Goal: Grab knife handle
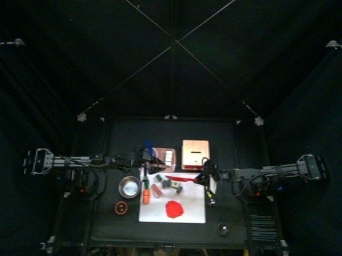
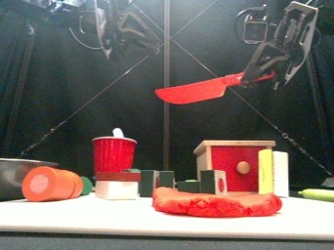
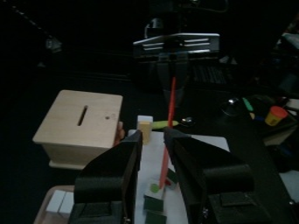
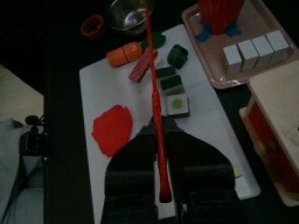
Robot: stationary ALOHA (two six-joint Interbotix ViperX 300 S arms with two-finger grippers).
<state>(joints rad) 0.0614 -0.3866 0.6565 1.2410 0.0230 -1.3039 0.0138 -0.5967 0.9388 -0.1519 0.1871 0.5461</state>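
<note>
red blob (image 2: 217, 202) on white board (image 4: 100, 87) | red cup (image 2: 113, 153) | wooden box (image 3: 82, 128) | metal bowl (image 4: 129, 12)

Knife (image 2: 198, 92) smooth red plastic, prob.; box (image 3: 82, 128) pale matt wood; bowl (image 4: 131, 12) shiny metal.

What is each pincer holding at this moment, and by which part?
The right pincer grips the red knife by its narrow end, up in the air. The left pincer is open and holds nothing.
</note>
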